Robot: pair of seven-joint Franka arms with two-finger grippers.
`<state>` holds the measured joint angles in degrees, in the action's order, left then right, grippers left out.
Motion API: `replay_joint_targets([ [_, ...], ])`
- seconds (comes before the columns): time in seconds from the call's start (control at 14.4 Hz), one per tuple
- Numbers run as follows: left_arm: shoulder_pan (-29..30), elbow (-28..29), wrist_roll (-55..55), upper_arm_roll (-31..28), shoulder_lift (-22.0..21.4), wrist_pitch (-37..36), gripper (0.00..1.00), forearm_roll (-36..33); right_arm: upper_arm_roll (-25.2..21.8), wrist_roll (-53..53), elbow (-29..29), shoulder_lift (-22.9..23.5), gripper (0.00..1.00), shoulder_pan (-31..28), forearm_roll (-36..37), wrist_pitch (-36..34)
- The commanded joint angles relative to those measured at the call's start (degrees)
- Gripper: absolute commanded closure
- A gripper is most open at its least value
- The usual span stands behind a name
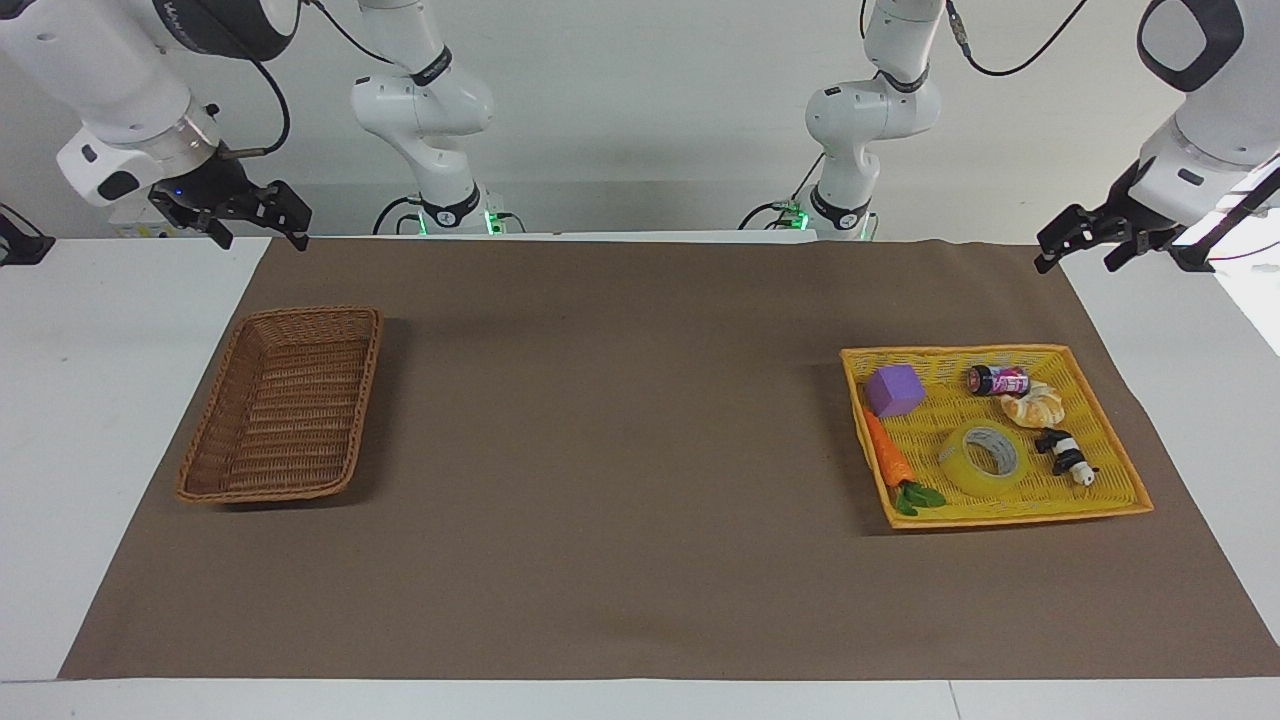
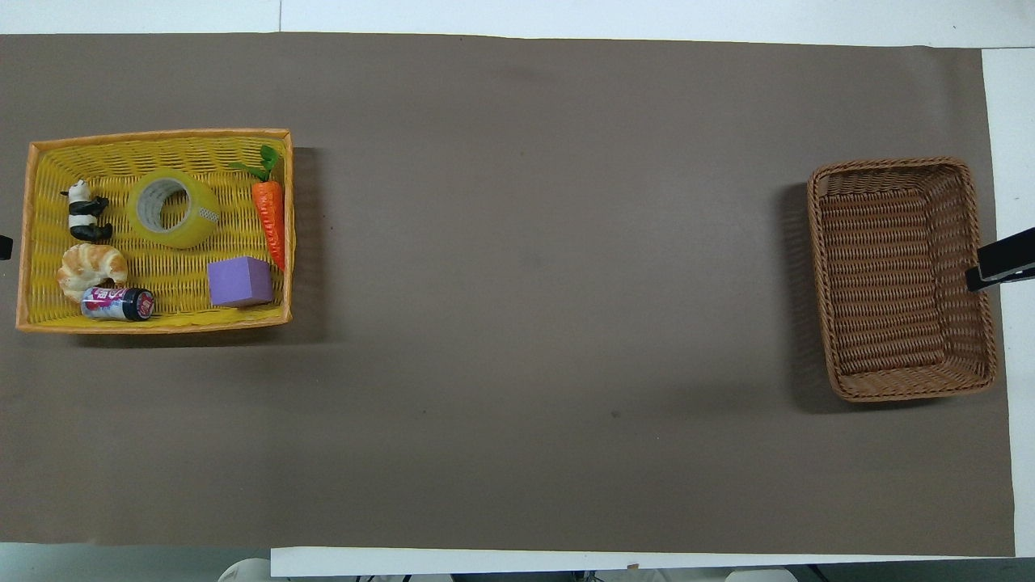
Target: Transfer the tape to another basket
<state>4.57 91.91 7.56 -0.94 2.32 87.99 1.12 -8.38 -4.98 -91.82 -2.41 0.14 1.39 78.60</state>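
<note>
The tape (image 1: 982,458) is a yellow translucent roll lying flat in the yellow tray-basket (image 1: 950,351) at the left arm's end of the table; it also shows in the overhead view (image 2: 171,210). The brown wicker basket (image 1: 372,365) stands empty at the right arm's end and also shows in the overhead view (image 2: 817,267). My left gripper (image 1: 1076,262) is open and empty, raised over the mat's corner by the robots. My right gripper (image 1: 263,240) is open and empty, raised over the mat's other corner by the robots, and waits.
The yellow tray-basket (image 2: 162,134) also holds a toy panda (image 2: 85,212), a croissant (image 2: 90,267), a small can (image 2: 117,304), a purple cube (image 2: 238,280) and a toy carrot (image 2: 271,212). A brown mat (image 2: 534,323) covers the table.
</note>
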Motion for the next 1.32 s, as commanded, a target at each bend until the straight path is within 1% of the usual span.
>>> replay_joint_targets([
  [0.0,-0.09,-0.60,-0.36,0.23,8.90,10.91,0.00,0.12,0.38,-0.82,-1.61,-1.37,0.00,-0.31,0.19,0.50],
  [0.07,0.43,0.97,-0.36,0.32,10.58,15.50,0.00,0.11,0.38,-0.82,-1.61,-1.37,0.00,-0.31,0.19,0.50],
  [0.21,0.09,2.82,-0.35,0.23,13.40,21.58,0.03,0.11,0.38,-0.82,-1.61,-1.37,0.00,-0.31,0.19,0.50],
  [0.35,0.00,3.89,-0.44,0.23,14.81,25.37,0.16,0.11,0.38,-0.82,-1.61,-1.37,0.00,-0.31,0.19,0.50],
  [0.49,-0.26,3.80,-0.44,0.23,16.13,26.70,0.27,0.11,0.38,-0.82,-1.61,-1.37,0.00,-0.31,0.19,0.50],
  [0.62,-0.26,5.28,-1.40,0.23,16.57,26.79,0.46,0.20,0.38,-0.82,-1.61,-1.37,0.00,-0.31,0.19,0.50],
  [0.69,-0.35,8.34,-2.89,0.23,15.79,27.23,0.48,0.11,0.38,-0.82,-1.61,-1.37,0.00,-0.31,0.19,0.50],
  [0.76,-0.26,10.54,-3.86,0.32,14.91,30.89,0.48,0.28,0.38,-0.82,-1.61,-1.37,0.00,-0.31,0.19,0.50],
  [0.83,-0.44,12.05,-4.13,0.41,14.90,33.27,0.48,0.29,0.38,-0.82,-1.61,-1.28,0.00,-0.31,0.19,0.50],
  [0.97,-1.23,12.76,-4.22,0.32,15.86,35.66,0.48,0.29,0.38,-0.82,-1.61,-1.37,0.00,-0.31,0.19,0.50],
  [1.04,-1.23,12.50,-4.31,0.24,16.83,36.28,0.48,0.29,0.38,-0.82,-1.61,-1.37,0.00,-0.31,0.19,0.50],
  [1.25,-0.79,13.20,-4.22,0.24,17.80,37.42,0.48,0.29,0.38,-0.82,-1.61,-1.37,0.00,-0.31,0.28,0.50],
])
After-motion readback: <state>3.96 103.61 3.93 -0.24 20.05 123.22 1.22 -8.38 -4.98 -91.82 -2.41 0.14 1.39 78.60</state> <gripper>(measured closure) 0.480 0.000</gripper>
